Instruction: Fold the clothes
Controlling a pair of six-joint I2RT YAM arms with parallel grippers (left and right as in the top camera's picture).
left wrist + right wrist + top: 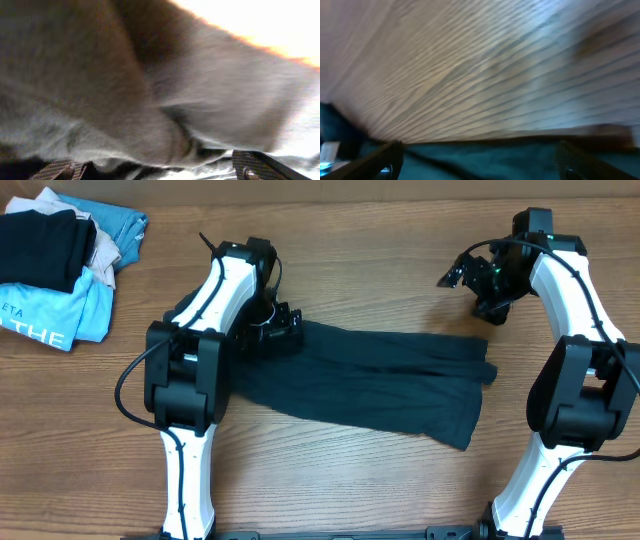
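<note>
The clothes (380,375) lie mid-table as a long dark strip, one fold done by the look of it. The left gripper (278,330) is down on the strip's left end, fingers spread wide with cloth bunched between them (nothing pinched yet). The right gripper (470,285) hovers beyond the right end, wide open and empty. Next up, I'd judge: both clamp an end, then fold crosswise.

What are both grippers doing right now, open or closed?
Left gripper: open, down on the dark garment.
Right gripper: open, holding nothing.
</note>
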